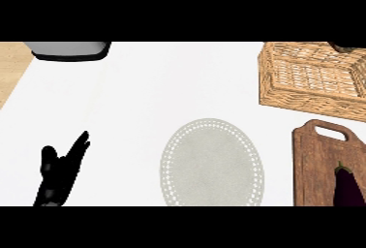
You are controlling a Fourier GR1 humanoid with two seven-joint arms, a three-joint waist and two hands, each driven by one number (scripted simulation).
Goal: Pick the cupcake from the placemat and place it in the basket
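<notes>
The oval grey placemat [211, 162] lies at the middle front of the white counter, and nothing rests on it. I see no cupcake anywhere on the counter. The woven basket [271, 77] stands at the back right, and the part of its inside that shows holds nothing. A small dark shape [347, 46] is cut off by the view's edge at the basket's far rim; I cannot tell what it is. My left hand [61, 170] rests at the lower left, open with fingers straight, well left of the placemat. My right hand does not show.
A wooden cutting board [313, 164] lies right of the placemat, with a dark purple eggplant [349, 186] on it. A grey, black-rimmed vessel [68, 49] stands at the back left. The counter's left edge meets a wooden floor [10, 68].
</notes>
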